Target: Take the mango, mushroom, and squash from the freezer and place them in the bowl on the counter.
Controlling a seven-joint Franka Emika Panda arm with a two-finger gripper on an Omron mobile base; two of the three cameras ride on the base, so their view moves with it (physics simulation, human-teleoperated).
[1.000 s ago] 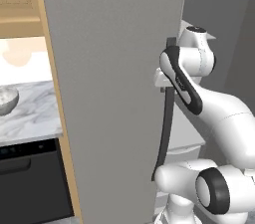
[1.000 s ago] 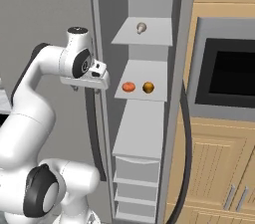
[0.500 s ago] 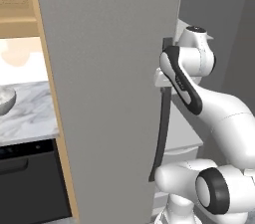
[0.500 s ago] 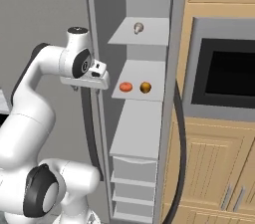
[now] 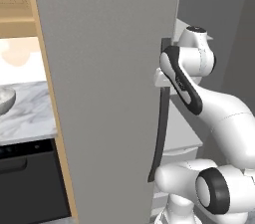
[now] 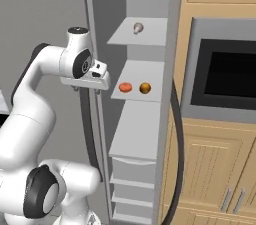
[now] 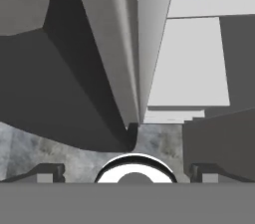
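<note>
Gripper (image 6: 101,68), jaws spread and empty, is held at the freezer (image 6: 131,134) door edge; the mushroom (image 6: 138,28) sits up and rightward on the upper shelf, apparently deeper inside

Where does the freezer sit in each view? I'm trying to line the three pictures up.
Left base view: the freezer shows its plain grey door, centre.
Right base view: open shelves at centre, left of the wood cabinets.
Hand view: door edge down the middle, shelves at right.
Shared landmarks: the dark door handle in both base views, and the reddish fruit in the right base and hand views.
</note>
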